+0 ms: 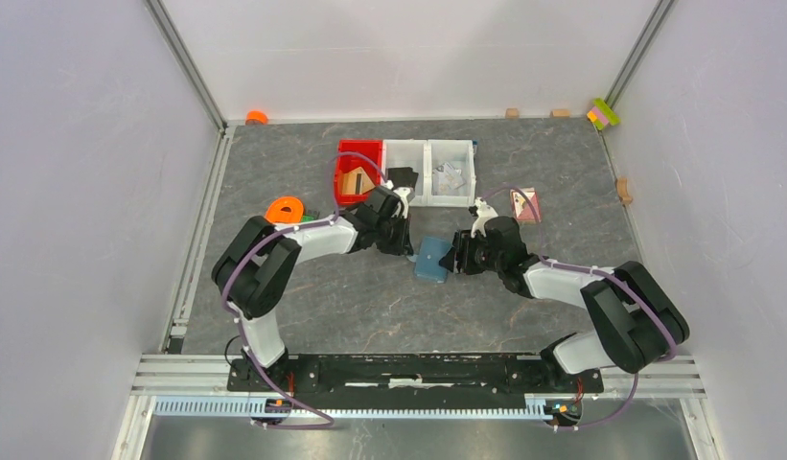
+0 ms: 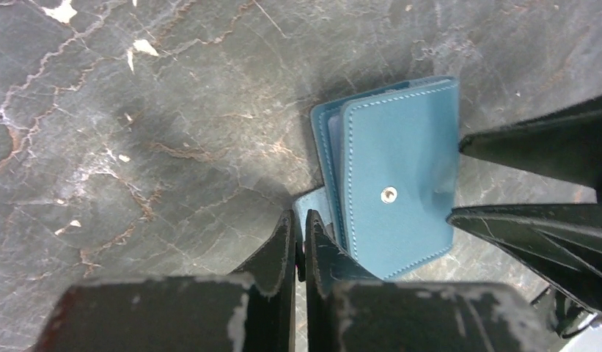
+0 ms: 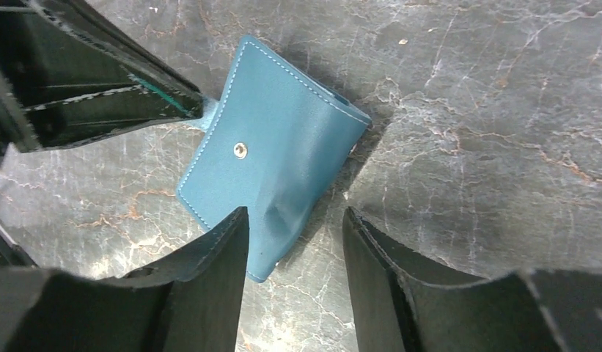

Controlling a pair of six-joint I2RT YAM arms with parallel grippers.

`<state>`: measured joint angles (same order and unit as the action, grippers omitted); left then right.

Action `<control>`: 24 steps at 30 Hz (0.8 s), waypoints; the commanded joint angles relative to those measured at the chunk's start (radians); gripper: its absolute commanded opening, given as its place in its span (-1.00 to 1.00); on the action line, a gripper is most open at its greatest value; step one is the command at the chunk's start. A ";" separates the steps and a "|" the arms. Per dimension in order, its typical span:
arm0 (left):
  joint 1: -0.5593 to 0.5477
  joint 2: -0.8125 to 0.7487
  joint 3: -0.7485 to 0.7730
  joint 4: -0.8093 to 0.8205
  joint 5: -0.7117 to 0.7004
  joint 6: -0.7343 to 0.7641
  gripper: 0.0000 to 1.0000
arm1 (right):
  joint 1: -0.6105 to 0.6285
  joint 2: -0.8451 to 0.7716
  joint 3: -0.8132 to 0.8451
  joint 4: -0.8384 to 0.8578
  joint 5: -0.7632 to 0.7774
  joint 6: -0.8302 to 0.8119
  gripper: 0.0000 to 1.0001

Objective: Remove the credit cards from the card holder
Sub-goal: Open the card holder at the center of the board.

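Small flat steel-blue stitched card holder (image 1: 431, 261) lies shut on the grey marbled table (image 1: 370, 307), mid-table, right btwn the two pincers and just in front of the bins. Markings on its cover: one round silver snap stud (image 3: 240, 150) and pale stitching along the edges, nothing else legible from here.

Left gripper (image 2: 299, 236) is squeezed narrow, jaws almost touching, w/ a pale-blue tab (image 2: 311, 204) of the card holder nipped btwn them. Right gripper (image 3: 295, 216) stands wide. One corner of the card holder sits in the gap, and one black finger (image 3: 217, 279) lies over the cover's edge, w/ a crease in the cover just beside it.

Credit cards: hidden, cover's folded over whatever's inside. Left wrist view shows stacked blue leaves (image 2: 327, 139) along one side, but can't tell if any card is among them. From above, the grippers overlap only the card holder's edges, so most of it shows.

Behind: a red plastic bin (image 1: 360, 145) w/ a tan wedge-shaped thing (image 1: 354, 180) inside, and two white plastic bins (image 1: 426, 171), one w/ greyish bits (image 1: 451, 177) too small to identify. A pink-edged flat packet (image 1: 525, 204) near the right arm has some picture or print, too small to read. An orange rounded object (image 1: 286, 208) sits beside the left arm, partly cut off by it.
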<state>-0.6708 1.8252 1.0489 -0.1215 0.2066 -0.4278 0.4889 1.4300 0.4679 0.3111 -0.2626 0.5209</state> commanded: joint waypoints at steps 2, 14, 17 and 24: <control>-0.004 -0.108 -0.035 0.089 0.103 -0.006 -0.96 | 0.003 -0.039 0.032 -0.027 0.058 -0.041 0.23; -0.006 -0.238 -0.099 0.168 0.177 -0.055 -0.95 | 0.039 -0.160 0.006 -0.006 0.089 -0.097 0.82; -0.006 -0.239 -0.107 0.198 0.208 -0.065 -0.96 | 0.055 -0.160 0.003 0.031 0.036 -0.095 0.84; -0.006 -0.247 -0.116 0.201 0.185 -0.066 -0.96 | 0.068 -0.159 0.017 -0.009 0.093 -0.089 0.96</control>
<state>-0.6712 1.6196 0.9363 0.0341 0.3775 -0.4637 0.5549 1.2873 0.4690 0.2863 -0.1932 0.4397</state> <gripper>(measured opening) 0.054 0.978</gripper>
